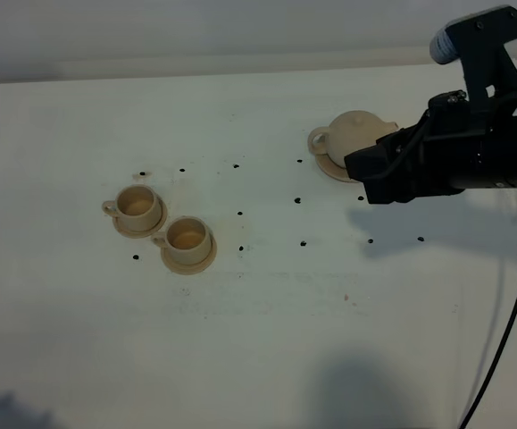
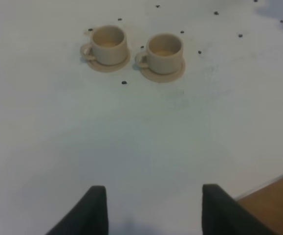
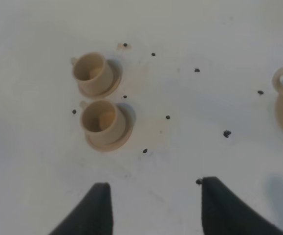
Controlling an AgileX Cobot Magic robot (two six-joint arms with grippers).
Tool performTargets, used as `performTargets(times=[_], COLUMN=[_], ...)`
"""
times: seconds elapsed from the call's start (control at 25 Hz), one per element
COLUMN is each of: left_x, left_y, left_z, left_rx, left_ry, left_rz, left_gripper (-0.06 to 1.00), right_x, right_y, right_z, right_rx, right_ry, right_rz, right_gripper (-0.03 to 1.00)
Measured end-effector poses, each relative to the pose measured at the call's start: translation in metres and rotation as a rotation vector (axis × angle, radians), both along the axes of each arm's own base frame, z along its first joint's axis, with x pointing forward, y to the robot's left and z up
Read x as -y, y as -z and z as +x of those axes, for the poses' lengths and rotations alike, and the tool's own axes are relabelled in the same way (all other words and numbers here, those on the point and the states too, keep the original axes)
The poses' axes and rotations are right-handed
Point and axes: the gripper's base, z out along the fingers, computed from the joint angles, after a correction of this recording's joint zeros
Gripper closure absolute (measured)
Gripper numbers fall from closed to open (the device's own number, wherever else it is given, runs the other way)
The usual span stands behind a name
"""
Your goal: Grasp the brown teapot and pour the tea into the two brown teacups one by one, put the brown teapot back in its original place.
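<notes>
**Risk: teapot slip or lid drop on the tilt**

Left gripper (image 2: 154, 190) is well short of the cups, jaws wide apart and empty. Mid-table, the nearer teacup (image 1: 188, 237) and farther teacup (image 1: 138, 206) stand just beside each other, so a sloppy pour could hit the wrong one. Farther back, the right gripper (image 3: 153, 186), also wide open and empty, hangs beside the brown teapot (image 1: 358, 132), which is on its large saucer (image 1: 327, 167). The round belly could slip in the fingers, and the lid may fall when tipped.

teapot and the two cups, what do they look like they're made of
Teapot: probably ceramic, matte tan; thick rounded body, no sharp glare. Left cup and right cup: same matte tan, thick rims, likely ceramic too. Moulded plastic can't be ruled out from these views.
</notes>
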Motion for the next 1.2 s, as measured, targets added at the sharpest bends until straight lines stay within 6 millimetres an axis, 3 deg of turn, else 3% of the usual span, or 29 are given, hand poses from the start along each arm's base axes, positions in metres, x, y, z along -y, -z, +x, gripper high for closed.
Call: performTargets(times=[0.32, 0.8, 1.2], left_x=[0.001, 0.006, 0.006], left_y=[0.0, 0.0, 0.0], left_z=[-0.002, -0.004, -0.004], left_rx=[0.005, 0.007, 0.007], left_ry=[-0.041, -0.406, -0.442], left_rz=[-0.014, -0.018, -0.019], left_gripper=[0.53, 0.53, 0.53], right_x=[-0.006, -0.017, -0.027], right_y=[0.003, 0.005, 0.01], right_z=[0.014, 0.042, 0.067], right_rx=[-0.029, -0.089, -0.12], right_ry=[0.001, 0.021, 0.014], right_rz=[-0.006, -0.048, -0.086], right_gripper=[0.56, 0.56, 0.56])
